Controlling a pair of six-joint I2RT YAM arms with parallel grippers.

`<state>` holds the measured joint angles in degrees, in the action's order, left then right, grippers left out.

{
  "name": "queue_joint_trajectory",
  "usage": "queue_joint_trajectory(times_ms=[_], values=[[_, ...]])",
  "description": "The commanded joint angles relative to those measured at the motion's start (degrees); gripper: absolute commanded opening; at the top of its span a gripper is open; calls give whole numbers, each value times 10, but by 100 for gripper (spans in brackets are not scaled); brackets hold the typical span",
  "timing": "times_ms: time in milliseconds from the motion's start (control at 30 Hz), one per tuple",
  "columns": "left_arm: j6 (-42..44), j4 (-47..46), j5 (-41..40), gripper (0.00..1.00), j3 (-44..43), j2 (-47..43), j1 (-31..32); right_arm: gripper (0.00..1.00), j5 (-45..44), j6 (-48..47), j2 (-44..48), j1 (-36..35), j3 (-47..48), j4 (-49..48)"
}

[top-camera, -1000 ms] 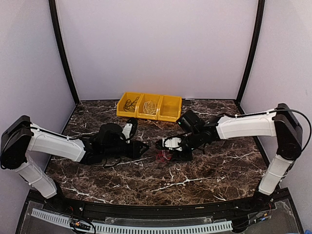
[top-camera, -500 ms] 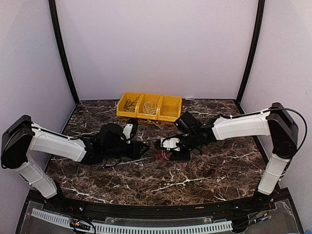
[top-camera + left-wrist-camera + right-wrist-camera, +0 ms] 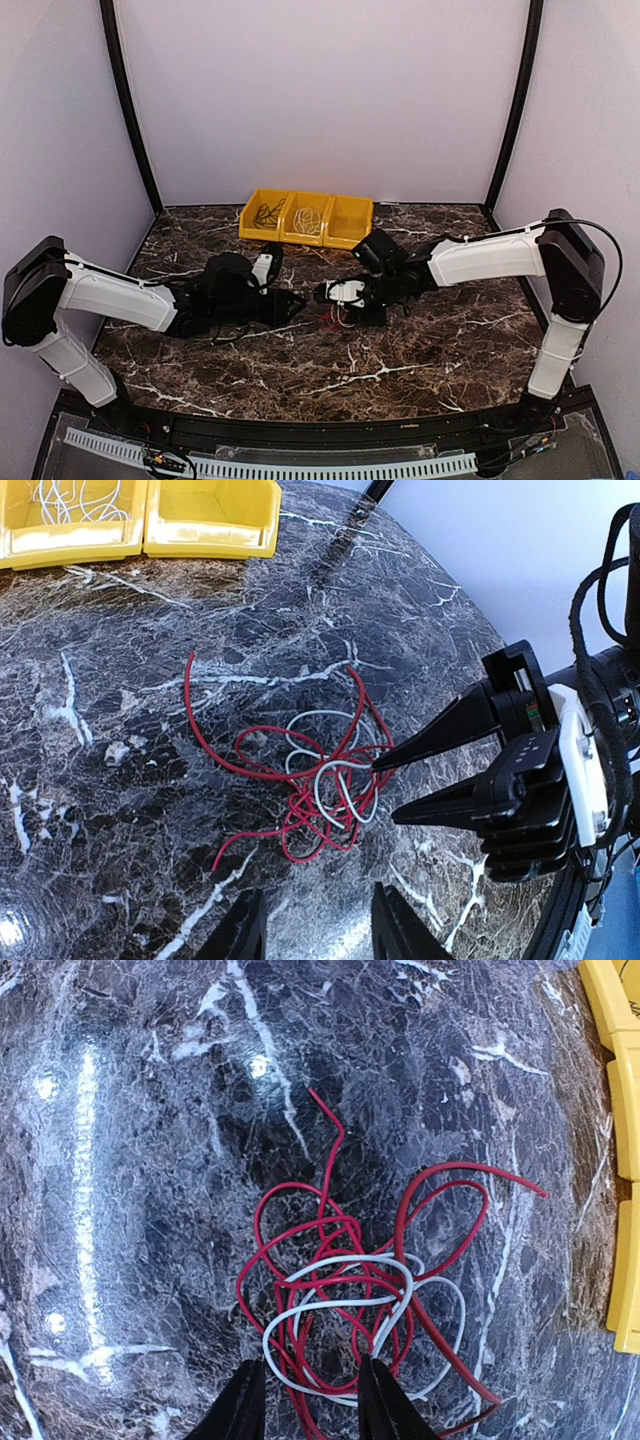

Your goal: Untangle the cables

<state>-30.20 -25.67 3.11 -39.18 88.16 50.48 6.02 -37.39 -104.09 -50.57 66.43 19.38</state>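
A tangle of red and white cables point(image 3: 333, 318) lies on the marble table between my two grippers. In the left wrist view the tangle point(image 3: 318, 780) sits just ahead of my left gripper point(image 3: 312, 932), which is open, empty and short of the wires. My right gripper point(image 3: 386, 792) comes in from the right, open, with its upper fingertip touching the tangle's right edge. In the right wrist view my right gripper point(image 3: 310, 1392) is open over the near edge of the tangle point(image 3: 345, 1295), with red and white loops between its fingers. In the top view the left gripper point(image 3: 298, 303) and the right gripper point(image 3: 322, 295) nearly face each other.
A row of three yellow bins point(image 3: 306, 218) stands at the back: dark cables in the left one, white cables in the middle one. The bins also show in the left wrist view point(image 3: 210, 520) and at the right wrist view's edge point(image 3: 622, 1110).
My right arm has moved left and brought its open gripper up to the tangle. The left arm and the cables have not visibly moved.
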Motion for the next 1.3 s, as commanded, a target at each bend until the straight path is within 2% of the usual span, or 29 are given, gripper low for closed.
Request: queue_joint_trajectory(times_ms=[0,300,767,1067,1267], values=[[3,-19,11,38,-3,1,0,34,-20,-2,22,-4,-1,-14],[-8,-23,20,38,-2,7,0,32,-48,11,-23,-4,25,-25],[-3,-29,19,38,-2,12,0,31,45,-12,37,-20,2,66],[-6,-29,22,38,-2,14,0,26,-48,-1,36,-12,20,21],[-7,-27,22,38,2,10,1,25,-58,12,3,-2,41,11]])
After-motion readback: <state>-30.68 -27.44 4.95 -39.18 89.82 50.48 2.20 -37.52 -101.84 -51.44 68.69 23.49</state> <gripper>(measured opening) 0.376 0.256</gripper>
